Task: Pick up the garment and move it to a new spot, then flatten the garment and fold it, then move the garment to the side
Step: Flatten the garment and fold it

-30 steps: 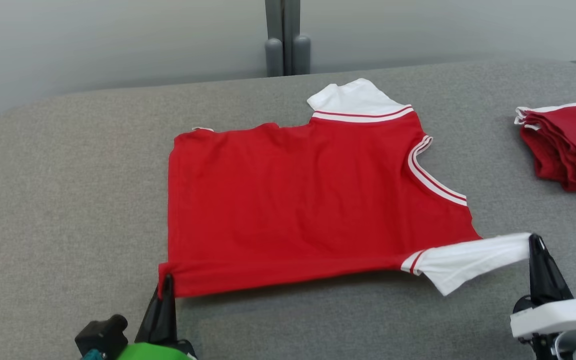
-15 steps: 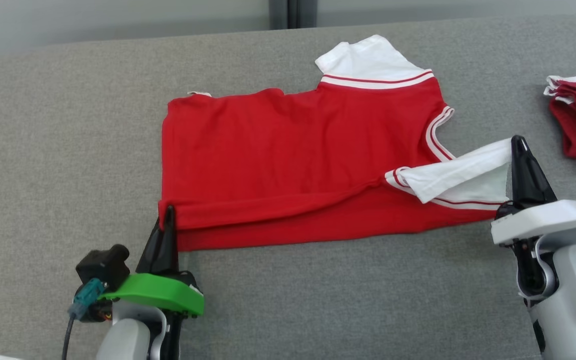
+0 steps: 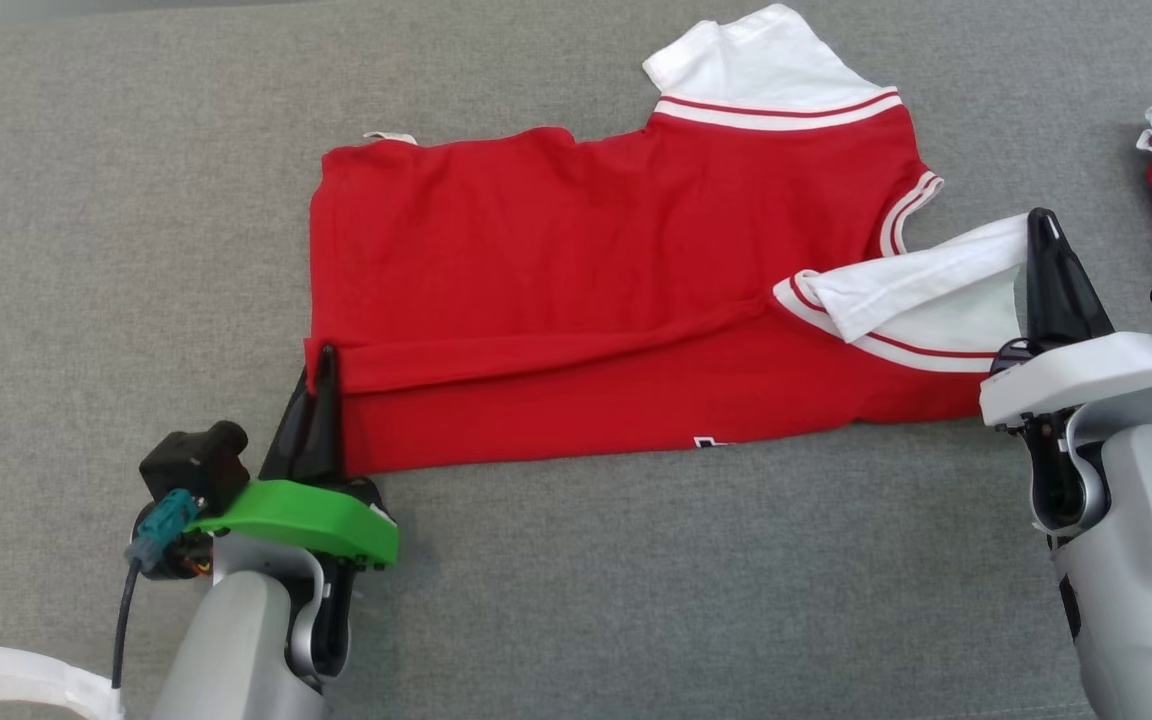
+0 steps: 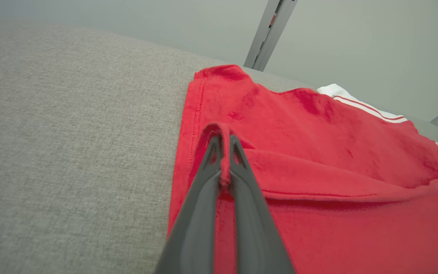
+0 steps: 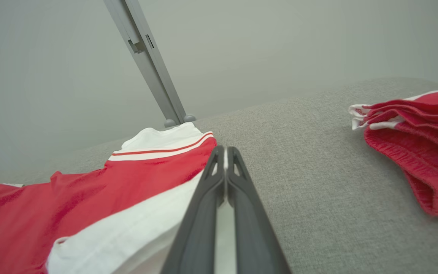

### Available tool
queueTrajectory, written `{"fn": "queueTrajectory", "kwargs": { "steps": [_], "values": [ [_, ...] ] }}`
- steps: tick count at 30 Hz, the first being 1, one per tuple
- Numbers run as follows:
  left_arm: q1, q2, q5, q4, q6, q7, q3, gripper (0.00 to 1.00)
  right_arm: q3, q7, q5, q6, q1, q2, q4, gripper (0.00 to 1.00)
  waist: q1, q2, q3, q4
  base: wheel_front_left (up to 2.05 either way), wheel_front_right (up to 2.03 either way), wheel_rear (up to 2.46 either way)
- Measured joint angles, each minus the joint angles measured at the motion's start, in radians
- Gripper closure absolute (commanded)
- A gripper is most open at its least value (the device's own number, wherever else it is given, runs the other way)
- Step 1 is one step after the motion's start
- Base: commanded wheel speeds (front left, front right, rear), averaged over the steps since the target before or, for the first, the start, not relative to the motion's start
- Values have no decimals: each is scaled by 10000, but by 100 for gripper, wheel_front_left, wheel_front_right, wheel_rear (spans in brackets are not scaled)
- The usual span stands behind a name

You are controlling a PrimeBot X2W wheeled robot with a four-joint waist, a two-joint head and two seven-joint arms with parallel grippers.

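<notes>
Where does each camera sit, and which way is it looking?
Head view: on the robot's head, looking down at the red shirt on the gray cushion; both forearms show, left hand and right hand each shut on the shirt.
Left wrist view: on the left wrist, looking along that hand's fingers across the red hem toward the wall.
Right wrist view: on the right wrist, looking along its fingers at the held sleeve and a folded red pile.
Both wrist views share the other sleeve and the gray post.
</notes>
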Motion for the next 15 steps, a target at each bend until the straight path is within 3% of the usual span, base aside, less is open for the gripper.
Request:
{"fn": "queueTrajectory", "kwargs": {
  "steps": [1,15],
  "values": [
    [-2,-6,8,-10,0,0,73,0,-27,0,-67,-2,-2,29,31,0,0,0,10,-4,0,0,0],
    [941,4,1908,-1083,291,-8,568,0,-479,-13,-2435,-2,1546,276,-1662,0,0,0,-356,-23,0,0,0]
  ]
}}
